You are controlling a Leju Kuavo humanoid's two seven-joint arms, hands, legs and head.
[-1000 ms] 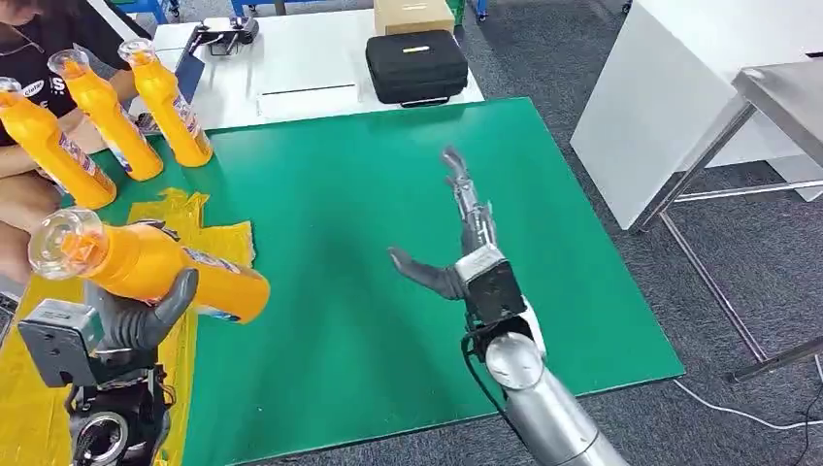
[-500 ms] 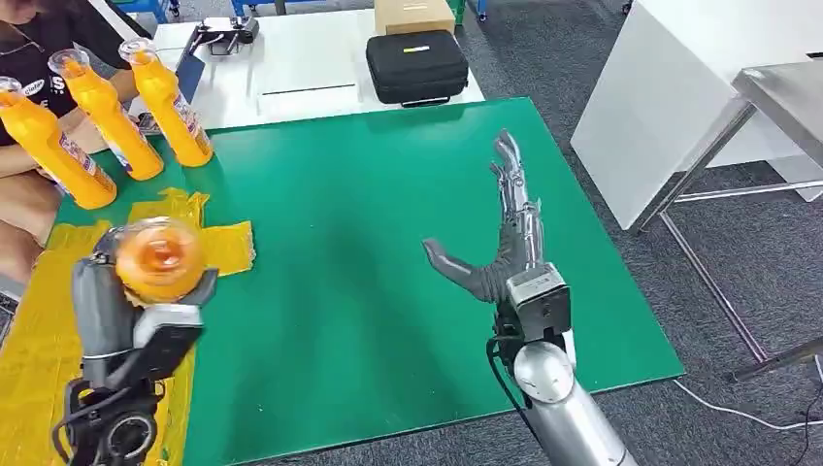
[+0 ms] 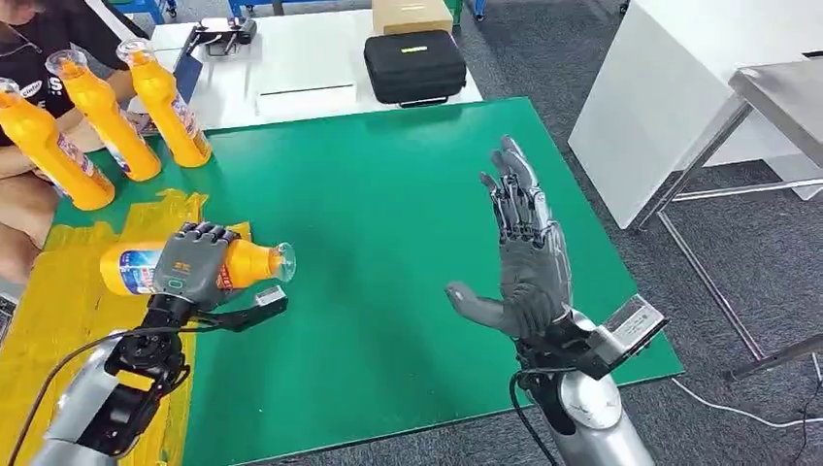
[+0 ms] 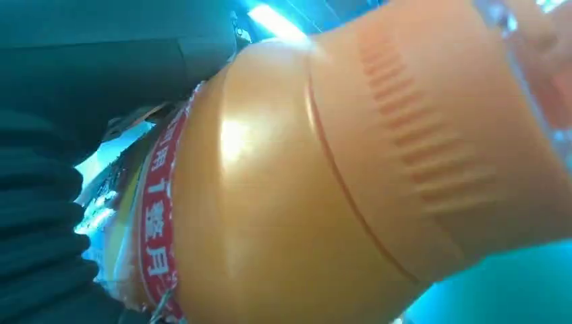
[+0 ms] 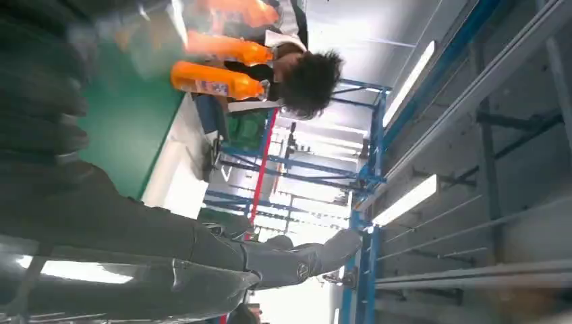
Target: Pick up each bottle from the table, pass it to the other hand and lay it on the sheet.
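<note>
My left hand grips an orange bottle from above. The bottle lies level over the right edge of the yellow sheet, with its clear cap toward the middle of the green table. In the left wrist view the bottle sits close against the dark fingers. Three more orange bottles stand upright at the table's back left. My right hand hovers open over the table's right side, fingers spread and pointing away, holding nothing; its fingers also show in the right wrist view.
A person sits at the far left, an arm near the standing bottles. Behind the green table is a white table with a black case and a cardboard box. A white bench stands to the right.
My left hand has turned the bottle from cap-toward-camera to lying level with the cap pointing right, and lowered it. My right hand has moved a little up and to the right and turned slightly.
</note>
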